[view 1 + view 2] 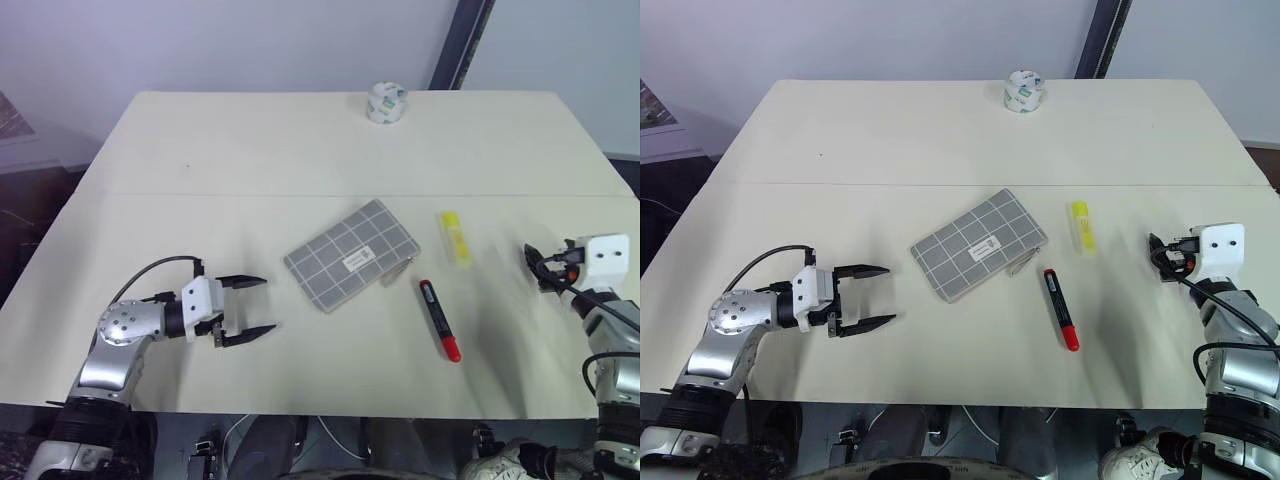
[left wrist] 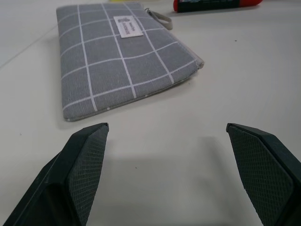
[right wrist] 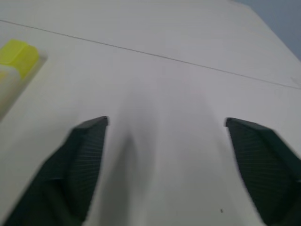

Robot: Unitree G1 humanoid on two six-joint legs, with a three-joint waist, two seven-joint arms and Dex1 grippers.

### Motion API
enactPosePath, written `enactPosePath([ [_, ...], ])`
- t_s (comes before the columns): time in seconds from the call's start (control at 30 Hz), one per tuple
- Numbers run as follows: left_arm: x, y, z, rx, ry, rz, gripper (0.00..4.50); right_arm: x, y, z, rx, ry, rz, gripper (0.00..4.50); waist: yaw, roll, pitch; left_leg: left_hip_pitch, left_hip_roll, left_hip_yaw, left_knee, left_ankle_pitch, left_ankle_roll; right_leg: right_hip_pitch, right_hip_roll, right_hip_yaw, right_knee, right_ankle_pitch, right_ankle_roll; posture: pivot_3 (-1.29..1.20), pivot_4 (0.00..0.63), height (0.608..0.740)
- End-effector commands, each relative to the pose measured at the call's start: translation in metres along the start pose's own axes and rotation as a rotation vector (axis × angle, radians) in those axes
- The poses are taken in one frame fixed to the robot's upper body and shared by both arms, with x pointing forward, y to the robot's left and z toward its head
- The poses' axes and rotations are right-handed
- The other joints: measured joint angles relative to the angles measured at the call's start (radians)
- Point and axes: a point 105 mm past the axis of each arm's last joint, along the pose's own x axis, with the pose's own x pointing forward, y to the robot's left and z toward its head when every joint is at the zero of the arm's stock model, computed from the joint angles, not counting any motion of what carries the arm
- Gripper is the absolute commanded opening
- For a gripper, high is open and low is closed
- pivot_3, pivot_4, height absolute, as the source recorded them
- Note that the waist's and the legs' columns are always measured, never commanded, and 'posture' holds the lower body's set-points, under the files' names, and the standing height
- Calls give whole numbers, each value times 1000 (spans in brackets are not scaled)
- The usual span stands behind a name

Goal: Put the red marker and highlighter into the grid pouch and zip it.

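The grid pouch lay mid-tabletop, just beyond the left tool, whose fingers stood apart (empty), while the highlighter, lengthwise front-to-back, lay nearer the right tool, also apart.

Silver-grey metal left arm with a round jointed forearm, looping black cable, white wrist block, left gripper of two black pointed fingers with textured inner pads, right gripper alike, white box-shaped wrist housing, black cables
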Motion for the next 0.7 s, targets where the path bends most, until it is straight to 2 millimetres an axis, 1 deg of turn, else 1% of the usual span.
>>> enactPosePath([
  [0.03,-7,9,5,139,-16,72,4237,3,23,32,-119,-98,121,1738,-1,0,0,0,0,0,0,0,0,0,0,0,0,0,0,0,150,740],
  [0.1,-7,8,5,232,-13,73,4237,6,56,49,-126,-158,240,639,-4,1,0,0,0,0,0,0,0,0,0,0,0,0,0,0,150,740],
  [0.13,-7,8,4,284,-3,77,4237,8,76,60,-104,-196,296,145,-6,1,0,0,0,0,0,0,0,0,0,0,0,0,0,0,150,740],
  [0.17,-6,9,3,324,0,87,4237,10,96,69,-85,-226,349,53,-8,1,1,0,0,0,0,0,0,0,0,0,0,0,0,0,150,740],
  [0.27,5,8,2,427,-13,99,4237,16,163,90,-52,-282,516,53,-15,1,1,0,1,0,0,0,0,-1,0,0,0,0,0,0,150,740],
  [0.3,10,7,3,457,-25,98,4237,17,180,94,-57,-289,558,53,-17,1,1,0,1,0,0,0,0,-1,0,0,1,0,0,0,150,740],
  [0.33,15,7,3,490,-28,100,4237,20,194,95,-69,-287,580,53,-16,1,1,0,1,-1,0,0,0,-1,0,-1,0,0,0,0,150,740],
  [0.37,20,6,2,517,-25,96,4237,24,203,94,-80,-282,588,53,-13,0,1,0,0,-1,0,0,0,-1,0,-2,0,0,0,0,150,740],
  [0.43,27,5,0,552,-20,95,4237,31,212,90,-125,-259,592,53,0,0,1,0,-2,-1,0,0,0,-1,0,-3,-1,1,1,0,150,740],
  [0.5,34,8,-1,580,-15,108,4237,38,216,88,-170,-238,584,53,7,0,1,-1,-3,-1,0,-1,1,0,0,-3,-3,3,4,0,150,740],
  [0.53,37,8,-1,600,-16,101,4237,42,216,88,-176,-230,572,53,8,0,1,-1,-4,-1,0,-1,2,0,0,-3,-3,3,4,0,150,740],
  [0.6,46,6,0,640,-28,74,4237,48,209,84,-230,-208,547,53,8,0,1,0,-4,-1,0,-1,2,0,-1,-3,-3,3,4,0,150,740],
  [0.7,56,4,1,671,-42,53,4237,49,204,77,-289,-192,549,53,5,0,0,0,-4,-1,1,-1,2,0,0,-3,-2,3,4,0,150,740],
])
